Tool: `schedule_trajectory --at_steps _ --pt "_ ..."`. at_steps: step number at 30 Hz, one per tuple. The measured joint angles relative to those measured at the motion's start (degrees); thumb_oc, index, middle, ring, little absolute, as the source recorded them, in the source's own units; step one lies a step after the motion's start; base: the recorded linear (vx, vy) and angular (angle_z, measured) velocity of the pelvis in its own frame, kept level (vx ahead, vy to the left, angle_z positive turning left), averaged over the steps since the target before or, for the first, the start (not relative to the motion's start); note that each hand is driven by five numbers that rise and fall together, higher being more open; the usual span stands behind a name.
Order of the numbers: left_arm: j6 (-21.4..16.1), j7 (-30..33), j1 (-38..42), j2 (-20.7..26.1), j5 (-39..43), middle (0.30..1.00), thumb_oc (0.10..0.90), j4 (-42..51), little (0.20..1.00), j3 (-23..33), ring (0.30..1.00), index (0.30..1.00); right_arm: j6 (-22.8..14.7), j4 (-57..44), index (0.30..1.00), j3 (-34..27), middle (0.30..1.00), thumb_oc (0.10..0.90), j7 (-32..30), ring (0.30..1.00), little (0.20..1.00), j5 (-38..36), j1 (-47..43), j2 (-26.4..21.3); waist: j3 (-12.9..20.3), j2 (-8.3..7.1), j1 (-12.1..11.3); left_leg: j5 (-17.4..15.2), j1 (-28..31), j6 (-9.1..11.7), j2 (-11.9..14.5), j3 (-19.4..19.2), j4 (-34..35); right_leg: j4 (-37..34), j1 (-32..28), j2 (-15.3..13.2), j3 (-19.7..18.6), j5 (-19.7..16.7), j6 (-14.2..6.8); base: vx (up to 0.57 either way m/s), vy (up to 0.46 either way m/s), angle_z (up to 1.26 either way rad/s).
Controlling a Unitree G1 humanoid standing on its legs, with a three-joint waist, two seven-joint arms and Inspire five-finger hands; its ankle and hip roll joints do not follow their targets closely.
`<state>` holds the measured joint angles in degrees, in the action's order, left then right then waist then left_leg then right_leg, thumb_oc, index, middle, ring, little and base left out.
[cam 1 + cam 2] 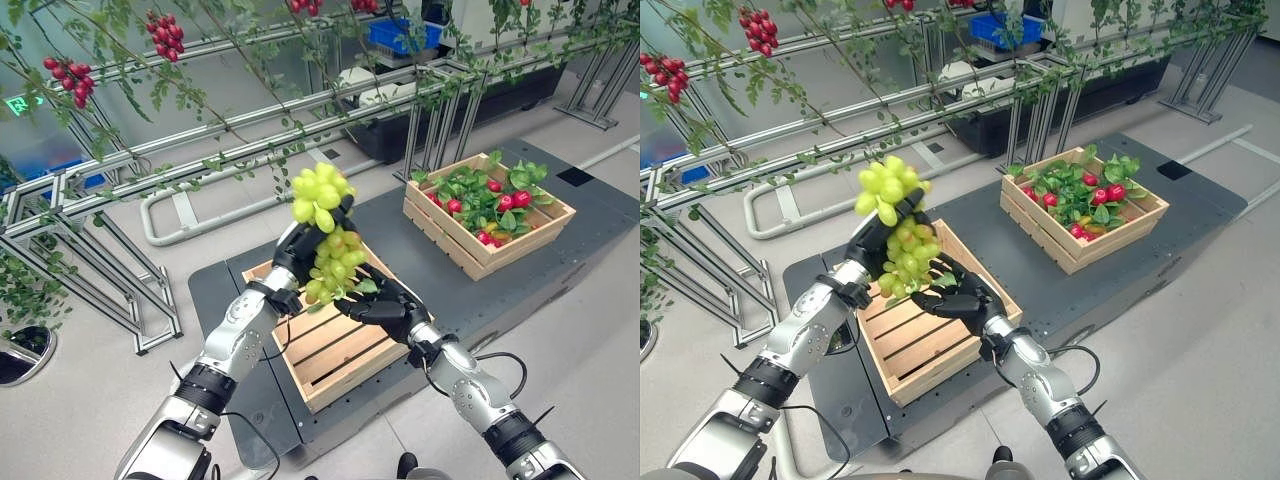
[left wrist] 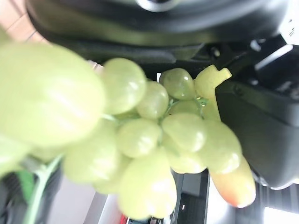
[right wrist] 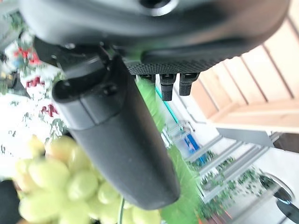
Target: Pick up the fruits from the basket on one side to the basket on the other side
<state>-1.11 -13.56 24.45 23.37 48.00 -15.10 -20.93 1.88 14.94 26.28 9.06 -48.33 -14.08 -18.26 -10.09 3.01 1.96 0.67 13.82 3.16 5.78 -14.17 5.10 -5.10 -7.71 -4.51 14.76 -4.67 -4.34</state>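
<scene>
My left hand (image 1: pixel 298 252) fingers clasp the grapes (image 1: pixel 325 235); right hand (image 1: pixel 385 305) loosely cupped beneath. Soft, floppy, bruisable: support the stem, don't squeeze.

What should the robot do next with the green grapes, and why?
Probably lower the green grapes into the near crate. The left hand grips them above the near crate, with the right hand cupped beside the bunch, and the near crate is empty.
</scene>
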Motion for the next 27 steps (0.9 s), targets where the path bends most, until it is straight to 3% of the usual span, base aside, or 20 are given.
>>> schedule_trajectory --at_steps 9,27 --pt "1.2 -3.7 0.0 0.1 -0.2 0.3 0.4 0.9 0.3 -1.3 0.3 0.3 0.7 0.0 0.9 2.1 0.9 0.8 -0.1 0.9 0.9 -1.8 -0.6 0.4 1.0 0.05 -0.2 0.0 0.1 0.0 0.1 0.0 0.0 0.0 -0.1 0.0 0.1 0.0 0.0 0.0 0.0 0.0" --pt "1.6 -2.9 0.1 1.2 -10.1 0.3 0.4 1.0 0.3 -2.4 0.3 0.3 0.7 0.0 0.9 3.8 0.9 0.8 -1.4 0.9 0.9 -1.8 -1.3 0.4 1.1 0.03 -1.2 0.0 0.4 0.0 0.1 0.2 0.0 0.0 -0.4 0.0 0.1 0.0 0.0 0.0 0.0 0.0"
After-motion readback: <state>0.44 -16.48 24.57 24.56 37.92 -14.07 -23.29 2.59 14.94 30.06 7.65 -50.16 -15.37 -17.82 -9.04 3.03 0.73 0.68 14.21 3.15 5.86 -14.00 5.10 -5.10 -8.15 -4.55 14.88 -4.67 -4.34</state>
